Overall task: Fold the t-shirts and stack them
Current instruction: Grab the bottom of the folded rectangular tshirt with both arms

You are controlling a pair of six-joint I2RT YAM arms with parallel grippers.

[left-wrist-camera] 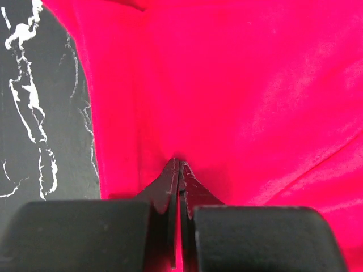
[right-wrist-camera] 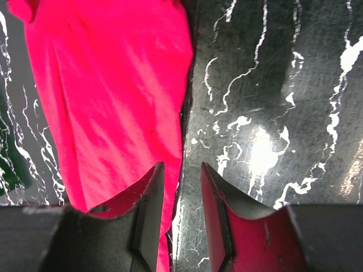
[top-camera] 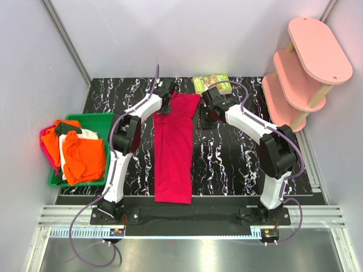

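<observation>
Left claw [left-wrist-camera: 178, 161] is pressed together at the far end of the red shirt [top-camera: 173, 153], and the creases running into its tips suggest it is pinching a small fold of cloth. The right claw [right-wrist-camera: 181, 167] is part spread and holds nothing. It hangs over the shirt's 3 o'clock edge, with one finger above cloth and the other above the bare desk [top-camera: 227, 158].

The red shirt lies as a long narrow strip down the middle of the desk, from 12 o'clock towards 6 o'clock. More shirts are heaped in a green bin [top-camera: 91, 117] at 9 o'clock: an orange shirt [top-camera: 85, 156] on top, a white shirt [top-camera: 85, 135] under it, and a pink shirt [top-camera: 45, 139] spilling over the rim.

The cloth looks thin, light and limp. It will probably sag and drag instead of keeping its shape, and one layer could slip out of a shallow pinch. The two far corners, or the hem just inside each long edge, seem the best places to hold it, with both layers taken together so the end lifts evenly.

There is open desk at 3 o'clock of the strip and a narrower band at 9 o'clock before the bin. A small book [top-camera: 211, 83] sits at 1 o'clock, close to the right claw, and a pink shelf [top-camera: 306, 62] stands at 2 o'clock. The near end of the shirt comes close to the desk's 6 o'clock edge, so folding towards the arms leaves little margin.
</observation>
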